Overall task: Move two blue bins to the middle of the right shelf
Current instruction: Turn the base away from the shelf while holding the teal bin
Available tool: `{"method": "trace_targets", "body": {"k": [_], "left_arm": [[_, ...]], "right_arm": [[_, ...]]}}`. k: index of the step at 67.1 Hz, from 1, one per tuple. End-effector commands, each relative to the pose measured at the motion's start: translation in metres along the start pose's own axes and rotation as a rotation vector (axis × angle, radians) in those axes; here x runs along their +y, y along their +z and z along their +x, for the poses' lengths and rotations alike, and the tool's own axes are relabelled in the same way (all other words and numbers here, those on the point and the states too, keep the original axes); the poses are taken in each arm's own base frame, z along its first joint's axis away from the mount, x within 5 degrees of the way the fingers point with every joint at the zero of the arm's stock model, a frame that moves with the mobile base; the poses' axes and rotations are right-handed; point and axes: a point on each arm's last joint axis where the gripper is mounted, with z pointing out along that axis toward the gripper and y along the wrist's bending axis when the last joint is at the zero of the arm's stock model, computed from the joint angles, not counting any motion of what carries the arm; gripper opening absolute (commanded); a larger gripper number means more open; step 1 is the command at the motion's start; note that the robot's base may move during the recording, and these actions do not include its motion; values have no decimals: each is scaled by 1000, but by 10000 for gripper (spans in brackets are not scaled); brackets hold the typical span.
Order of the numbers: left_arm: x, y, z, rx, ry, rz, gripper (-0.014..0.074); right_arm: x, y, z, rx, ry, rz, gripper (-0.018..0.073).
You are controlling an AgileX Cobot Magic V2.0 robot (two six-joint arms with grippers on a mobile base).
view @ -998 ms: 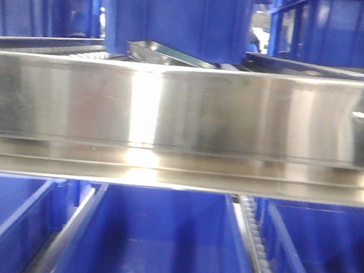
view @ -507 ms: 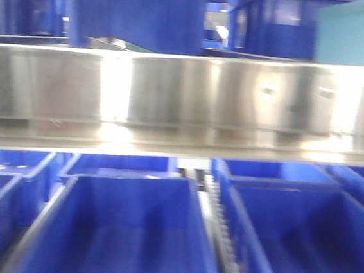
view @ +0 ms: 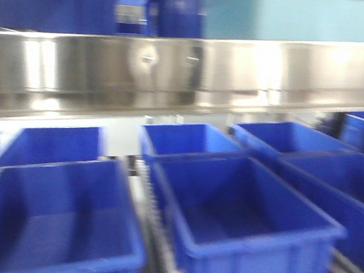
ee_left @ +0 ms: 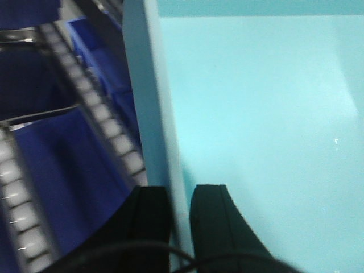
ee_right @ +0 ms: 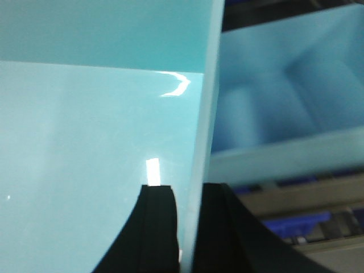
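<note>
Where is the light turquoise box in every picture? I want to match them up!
Front view: pale turquoise plastic box shows top right, above the shiny steel beam; probably the same one.
Left wrist view: the box fills the right side, its wall pinched in the left claw.
Right wrist view: the box fills the left side, wall pinched in the right claw.
Shared landmark: deep royal-blue plastic crates.

Blue bins (view: 244,226): moulded plastic, smooth, slight sheen. The shelf beam (view: 175,71) is brushed stainless-looking metal, strongly reflective. Teal crate (ee_left: 256,114) wall is glossy smooth plastic with sharp glare spots, the roller track (ee_left: 108,122) looks like dull white plastic, and the fingers of the left gripper (ee_left: 179,190) and right gripper (ee_right: 186,187) are black, matt, smooth.
</note>
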Motion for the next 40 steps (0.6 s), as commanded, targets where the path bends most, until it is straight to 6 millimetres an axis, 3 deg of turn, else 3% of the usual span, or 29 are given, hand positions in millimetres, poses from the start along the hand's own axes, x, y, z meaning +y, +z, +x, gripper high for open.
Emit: {"method": "trace_targets", "body": {"k": [1, 40], "left_arm": [[-7, -12, -4, -50, 5, 47, -111], [-7, -12, -4, -50, 5, 47, -111]], "right_arm": [[0, -9, -7, -75, -20, -4, -153], [0, -9, -7, -75, -20, -4, -153]]}}
